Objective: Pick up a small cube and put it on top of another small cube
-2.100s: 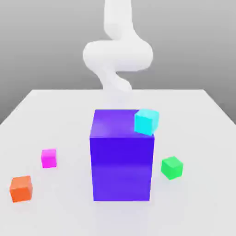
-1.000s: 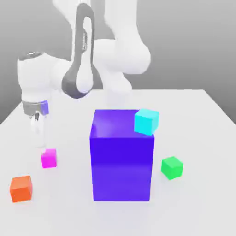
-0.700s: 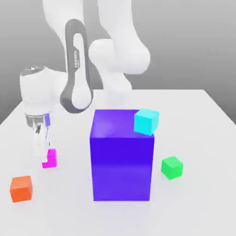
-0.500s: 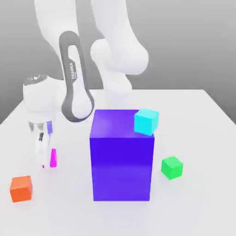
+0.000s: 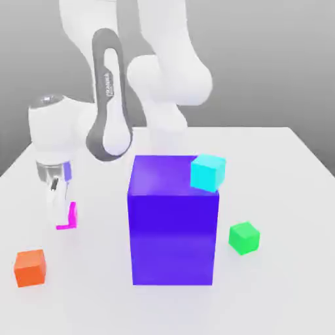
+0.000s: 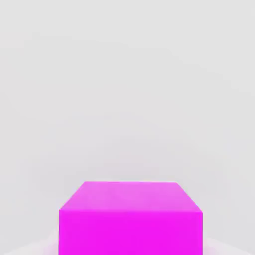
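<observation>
From the exterior view's left, note the orange cube (image 5: pixel 30 267) on the table (image 5: pixel 288 216); next, the gripper (image 5: pixel 63 216) is clenched on the magenta cube (image 5: pixel 69 217), apparently just above the surface, presumably so it can clear the tall purple-blue block (image 5: pixel 173 222) carrying the cyan cube (image 5: pixel 209 173); the green cube (image 5: pixel 244 237) waits beyond. The hand view adds the magenta cube's top face.

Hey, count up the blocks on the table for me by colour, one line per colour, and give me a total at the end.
Magenta small cube, in the gripper: 1
Green small cube: 1
Orange small cube: 1
Cyan small cube, on the big block: 1
Purple-blue big block: 1
Total: 5
</observation>
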Robot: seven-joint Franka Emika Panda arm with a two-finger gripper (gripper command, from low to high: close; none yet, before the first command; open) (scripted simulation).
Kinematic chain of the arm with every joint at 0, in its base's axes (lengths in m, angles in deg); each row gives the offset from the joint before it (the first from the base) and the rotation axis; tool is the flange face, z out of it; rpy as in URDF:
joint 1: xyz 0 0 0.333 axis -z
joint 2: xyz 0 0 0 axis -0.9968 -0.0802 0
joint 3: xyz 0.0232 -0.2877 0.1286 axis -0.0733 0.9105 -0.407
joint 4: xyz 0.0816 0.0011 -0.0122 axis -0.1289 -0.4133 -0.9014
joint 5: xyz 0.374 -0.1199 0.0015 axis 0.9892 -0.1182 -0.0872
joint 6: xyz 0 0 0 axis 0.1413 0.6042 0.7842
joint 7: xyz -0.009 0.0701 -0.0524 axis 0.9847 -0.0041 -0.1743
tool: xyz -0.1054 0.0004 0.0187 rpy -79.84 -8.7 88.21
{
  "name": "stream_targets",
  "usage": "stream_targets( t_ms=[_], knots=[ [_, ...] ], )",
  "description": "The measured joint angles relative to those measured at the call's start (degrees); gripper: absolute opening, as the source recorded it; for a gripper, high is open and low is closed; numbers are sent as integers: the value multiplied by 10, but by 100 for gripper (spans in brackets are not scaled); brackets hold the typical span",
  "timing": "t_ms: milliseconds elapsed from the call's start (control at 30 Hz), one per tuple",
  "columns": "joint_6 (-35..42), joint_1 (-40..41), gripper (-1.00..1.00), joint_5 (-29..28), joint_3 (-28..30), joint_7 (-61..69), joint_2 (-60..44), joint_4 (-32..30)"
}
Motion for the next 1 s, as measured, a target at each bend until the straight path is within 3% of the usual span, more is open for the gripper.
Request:
stream_targets(
  t_ms=[133,233,633,867,1000],
  knots=[
    [39,12,-100,-22,-3,-11,50,-13],
    [58,-35,-100,4,-27,-17,64,4],
    [106,-285,-100,107,-145,124,6,189],
    [117,-342,-100,46,-193,308,-40,275],
    [123,-358,-100,-4,-209,386,-27,258]
  ],
)
